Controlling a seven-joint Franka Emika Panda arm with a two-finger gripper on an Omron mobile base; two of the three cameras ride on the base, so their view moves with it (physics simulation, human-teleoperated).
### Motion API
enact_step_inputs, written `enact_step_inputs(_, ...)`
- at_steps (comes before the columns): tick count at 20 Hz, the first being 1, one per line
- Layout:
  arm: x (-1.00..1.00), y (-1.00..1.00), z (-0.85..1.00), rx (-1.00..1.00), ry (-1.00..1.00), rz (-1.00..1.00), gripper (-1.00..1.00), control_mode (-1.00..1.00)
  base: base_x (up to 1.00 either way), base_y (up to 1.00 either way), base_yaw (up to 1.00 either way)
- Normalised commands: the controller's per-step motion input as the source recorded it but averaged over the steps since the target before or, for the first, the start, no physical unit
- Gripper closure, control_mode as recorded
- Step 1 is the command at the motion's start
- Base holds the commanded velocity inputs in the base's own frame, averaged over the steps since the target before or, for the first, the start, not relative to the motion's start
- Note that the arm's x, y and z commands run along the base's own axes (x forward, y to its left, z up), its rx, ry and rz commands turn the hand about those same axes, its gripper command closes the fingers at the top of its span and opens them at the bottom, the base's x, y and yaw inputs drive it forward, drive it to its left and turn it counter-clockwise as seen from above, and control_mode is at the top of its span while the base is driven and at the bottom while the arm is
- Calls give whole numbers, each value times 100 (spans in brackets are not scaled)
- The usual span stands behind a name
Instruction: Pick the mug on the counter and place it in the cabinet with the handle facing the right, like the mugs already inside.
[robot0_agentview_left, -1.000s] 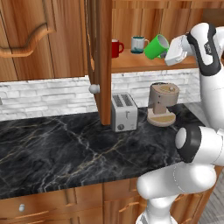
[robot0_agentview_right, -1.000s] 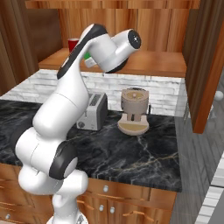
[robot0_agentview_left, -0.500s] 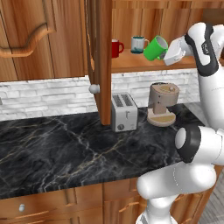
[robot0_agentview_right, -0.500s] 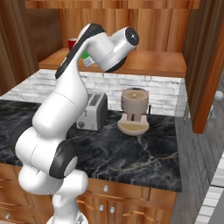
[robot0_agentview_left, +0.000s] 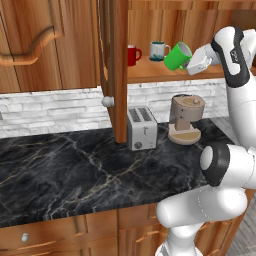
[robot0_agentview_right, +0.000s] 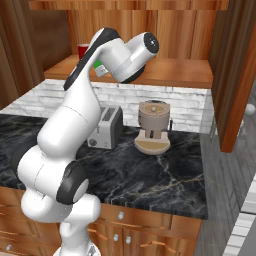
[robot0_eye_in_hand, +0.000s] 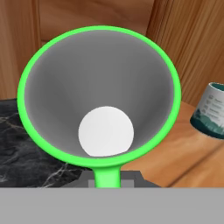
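Observation:
The green mug (robot0_agentview_left: 177, 56) hangs tilted in front of the cabinet shelf (robot0_agentview_left: 150, 73), its mouth facing up and right. My gripper (robot0_agentview_left: 190, 61) is shut on it from the right, at the handle (robot0_eye_in_hand: 107, 175). In the hand view I look straight into the mug (robot0_eye_in_hand: 100, 96), with the green handle at the bottom rim. The red mug (robot0_agentview_left: 132, 55) and the pale teal mug (robot0_agentview_left: 158, 50) stand on the shelf to its left. In the right base view my arm hides most of the green mug (robot0_agentview_right: 98, 66). The black counter (robot0_agentview_left: 75, 170) lies below.
The open cabinet door (robot0_agentview_left: 114, 70) with its pale knob (robot0_agentview_left: 107, 101) hangs left of the shelf. A toaster (robot0_agentview_left: 141, 128) and a brown coffee machine (robot0_agentview_left: 186, 117) stand on the counter under the shelf. The teal mug (robot0_eye_in_hand: 210, 111) is close on the right in the hand view.
The held mug has sunk slightly toward the shelf. Nothing else has visibly moved.

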Motion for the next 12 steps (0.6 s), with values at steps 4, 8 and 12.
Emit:
enact_step_inputs(4,10,14,1,0,0,-1,100,-100,0,0,0)
enact_step_inputs(8,2,8,1,-1,3,0,100,-100,0,0,0)
enact_step_inputs(12,0,2,0,-2,7,0,100,-100,0,0,0)
